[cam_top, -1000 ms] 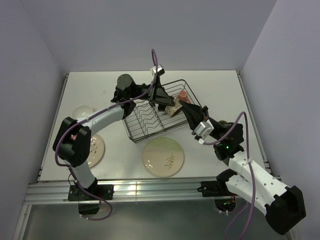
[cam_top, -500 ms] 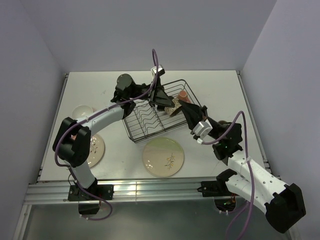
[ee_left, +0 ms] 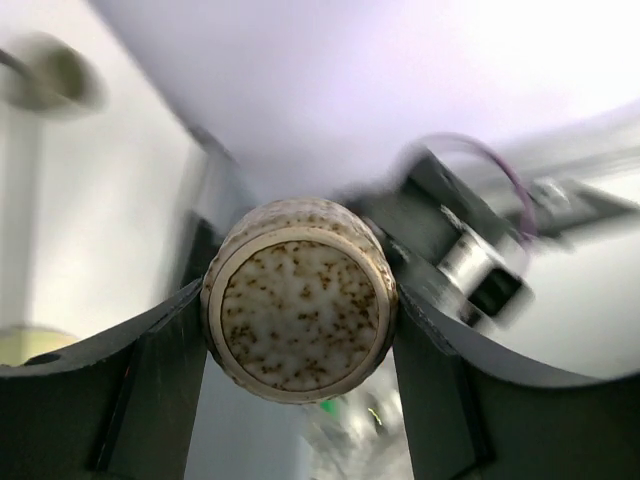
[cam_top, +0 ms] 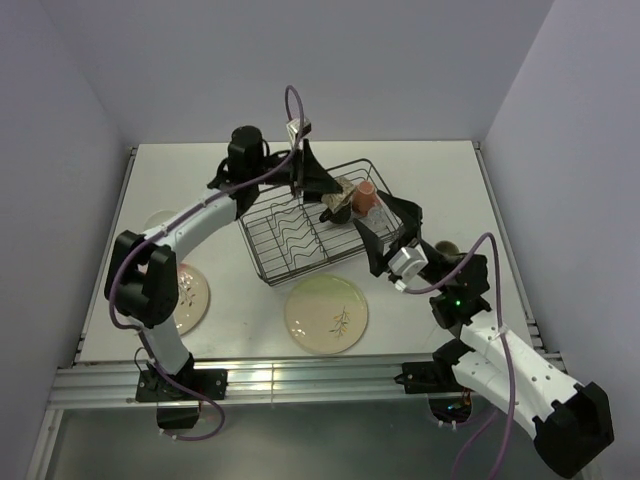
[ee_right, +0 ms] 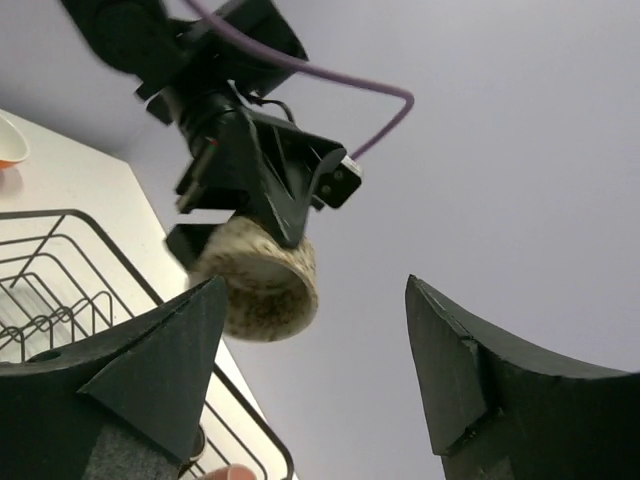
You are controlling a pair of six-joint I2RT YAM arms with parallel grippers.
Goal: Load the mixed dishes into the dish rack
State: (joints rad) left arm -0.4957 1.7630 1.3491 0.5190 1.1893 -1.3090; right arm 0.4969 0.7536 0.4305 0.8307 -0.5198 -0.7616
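A brown-speckled cream mug (cam_top: pixel 338 200) hangs above the black wire dish rack (cam_top: pixel 262 268), with my left gripper (cam_top: pixel 328 196) shut on it. The left wrist view shows the mug's base (ee_left: pixel 300 300) clamped between both fingers. My right gripper (cam_top: pixel 386 228) stands open just right of the mug, apart from it. In the right wrist view the mug (ee_right: pixel 258 284) sits beyond the spread jaws of the right gripper (ee_right: pixel 330 300). A pink mug (cam_top: pixel 367 197) stands in the rack's far right corner. The green-tinted plate (cam_top: pixel 326 313) lies on the table in front of the rack.
A pink-tinted plate (cam_top: pixel 188 296) lies at the left, partly under the left arm. The orange bowl (cam_top: pixel 163 220) sits behind it. An olive mug (cam_top: pixel 446 248) stands on the table right of the rack, behind the right arm. The rack's wavy dividers (cam_top: pixel 298 240) hold nothing.
The right gripper opened and let go of the speckled mug. The left gripper closed on the mug and carried it toward the back.
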